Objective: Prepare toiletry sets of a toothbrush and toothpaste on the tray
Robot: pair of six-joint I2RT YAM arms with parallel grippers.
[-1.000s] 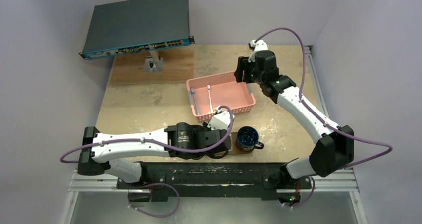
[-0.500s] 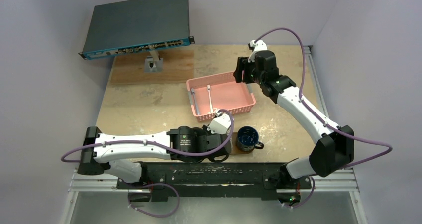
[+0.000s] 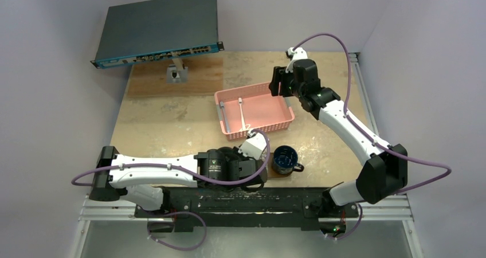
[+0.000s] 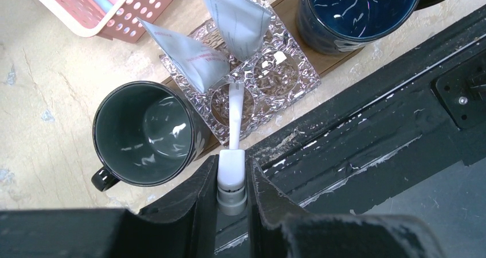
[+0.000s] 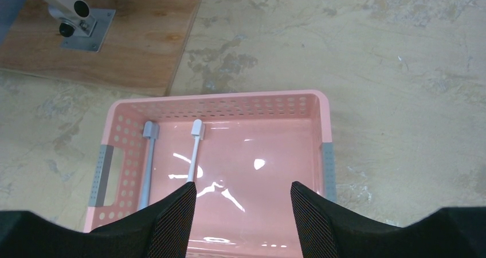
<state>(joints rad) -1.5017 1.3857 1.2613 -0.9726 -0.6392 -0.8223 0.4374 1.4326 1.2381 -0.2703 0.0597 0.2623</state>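
Top external view: the beige table (image 3: 172, 126) carries everything, with the pink lattice basket (image 3: 255, 113) at its middle; beyond the basket's far-left corner a dark network switch (image 3: 157, 28) stands raised over a plywood board (image 3: 152, 83).

The right arm reaches to the basket's far-right corner; in the right wrist view the right gripper (image 5: 242, 184) hangs above the basket with its fingers spread wide and nothing between them.

The left arm lies along the table's near edge, its left gripper (image 4: 232, 178) on the basket's near side; its fingers are drawn narrow, pinching the head of the held white toothbrush (image 4: 235, 112).

The brown wooden tray (image 4: 332, 62) sits just near of the basket; on it stand a dark blue mug (image 4: 361, 8), a dark grey mug (image 4: 143, 133), and between them a square dish (image 4: 275, 69) with a silvery, dimpled surface.

Two pale tubes (image 4: 186, 54) (image 4: 235, 17) lean tilted on the part of the dish nearest the basket; the held toothbrush's handle lies over the dish, pointing toward the basket.

Inside the basket, along its left side, lie a grey toothbrush (image 5: 148, 166) and a loose white toothbrush (image 5: 195, 149), side by side and apart.
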